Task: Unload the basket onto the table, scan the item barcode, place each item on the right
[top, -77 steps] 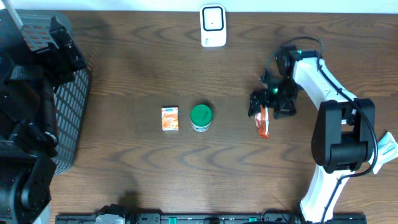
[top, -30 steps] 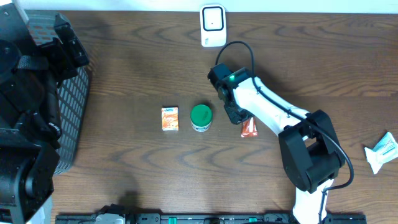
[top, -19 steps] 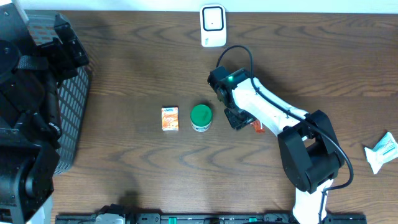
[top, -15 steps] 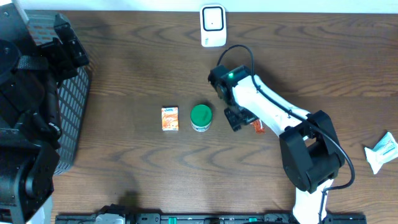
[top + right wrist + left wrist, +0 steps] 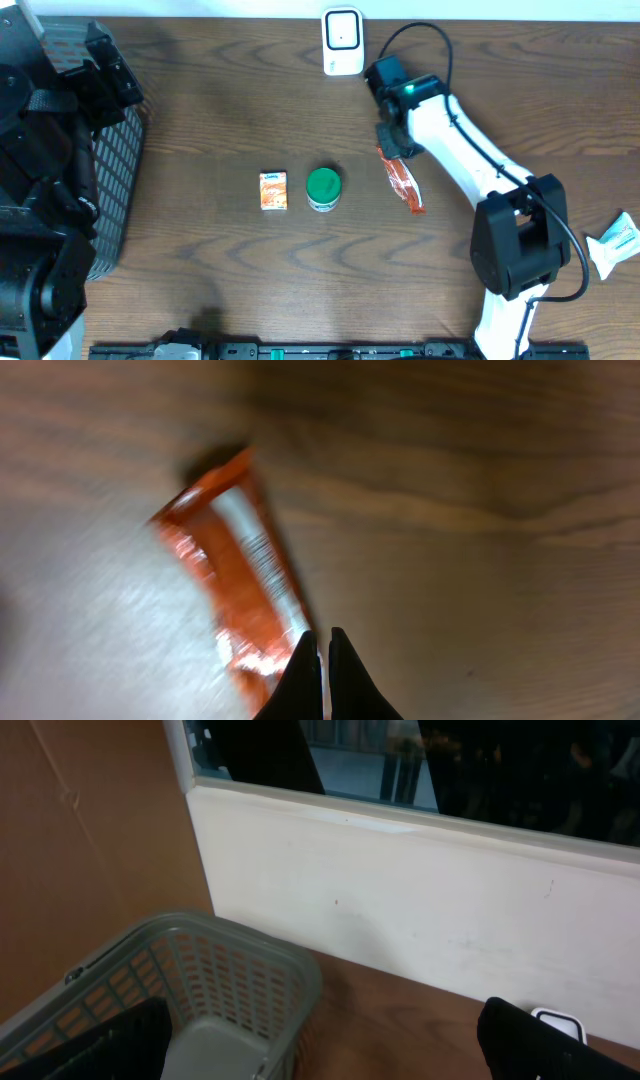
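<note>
An orange snack packet (image 5: pixel 402 186) hangs slanted just above the table, right of centre. My right gripper (image 5: pixel 391 148) is shut on its upper end. In the right wrist view the packet (image 5: pixel 235 575) runs up and left from the closed fingertips of the gripper (image 5: pixel 323 633), blurred by motion. The white barcode scanner (image 5: pixel 342 41) stands at the table's far edge, up and left of the gripper. Over the basket my left gripper (image 5: pixel 322 1060) stands wide open with nothing between its black fingers (image 5: pixel 112 1042).
A small orange carton (image 5: pixel 273 189) and a green-lidded tub (image 5: pixel 323 188) sit side by side at the table's centre, left of the packet. A grey mesh basket (image 5: pixel 112 190) stands at the left edge under the left arm. A white pouch (image 5: pixel 614 243) lies far right.
The right gripper opened briefly beside the packet near the tub, shut again, then lifted and moved toward the scanner with the packet. The left arm has not moved.
</note>
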